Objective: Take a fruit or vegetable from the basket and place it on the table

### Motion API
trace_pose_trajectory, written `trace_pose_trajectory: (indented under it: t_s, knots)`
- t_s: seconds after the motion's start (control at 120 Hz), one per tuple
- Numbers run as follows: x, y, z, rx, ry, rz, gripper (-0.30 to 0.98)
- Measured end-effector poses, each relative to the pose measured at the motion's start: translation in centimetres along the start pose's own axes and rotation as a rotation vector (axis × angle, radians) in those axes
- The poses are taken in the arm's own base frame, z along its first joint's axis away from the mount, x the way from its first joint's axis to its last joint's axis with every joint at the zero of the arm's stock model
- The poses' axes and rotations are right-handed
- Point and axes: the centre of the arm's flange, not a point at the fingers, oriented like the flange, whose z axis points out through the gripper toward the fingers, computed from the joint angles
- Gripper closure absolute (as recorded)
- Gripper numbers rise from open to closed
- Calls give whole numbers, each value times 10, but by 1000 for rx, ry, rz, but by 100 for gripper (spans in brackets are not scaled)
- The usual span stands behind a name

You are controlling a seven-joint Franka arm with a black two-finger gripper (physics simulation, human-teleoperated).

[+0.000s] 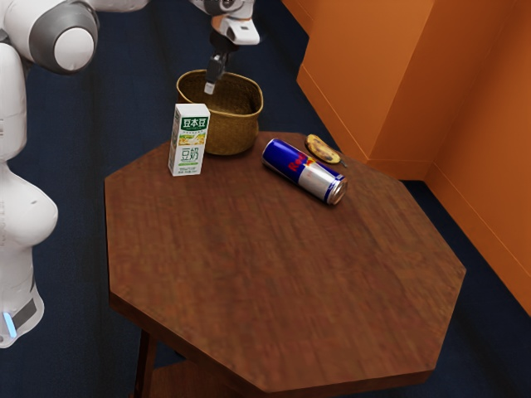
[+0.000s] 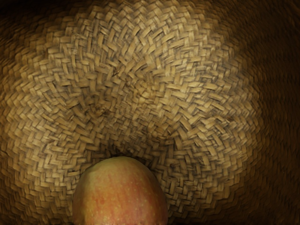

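In the exterior view, my gripper (image 1: 212,83) points down into the mouth of the woven basket (image 1: 235,131), near its left part. From this side I cannot tell how far apart its fingers stand. A red and yellow rounded fruit (image 2: 120,192), apple-like, is large at the lower edge of the wrist view, just under my hand. Behind it spreads the basket's woven inside (image 2: 140,89). Whether the fruit is held or lies free is unclear.
A white drink carton (image 1: 189,141) stands close against the basket's front left. On the wooden table (image 1: 282,274), a Red Bull can (image 1: 304,172) lies on its side, with a spotted banana (image 1: 323,149) just behind it. Orange walls (image 1: 382,75) rise beyond.
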Motion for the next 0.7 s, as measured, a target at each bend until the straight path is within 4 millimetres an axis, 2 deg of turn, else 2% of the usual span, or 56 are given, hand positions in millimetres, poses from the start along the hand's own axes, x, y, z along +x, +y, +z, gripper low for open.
trace_pose_trajectory:
  t_s: [0.225,0.45,0.7]
  knots:
    - [-9,-6,13,3,-3,32,0]
    - [-30,-21,30,7,-6,24,0]
    - [-24,-22,46,12,-2,58,0]
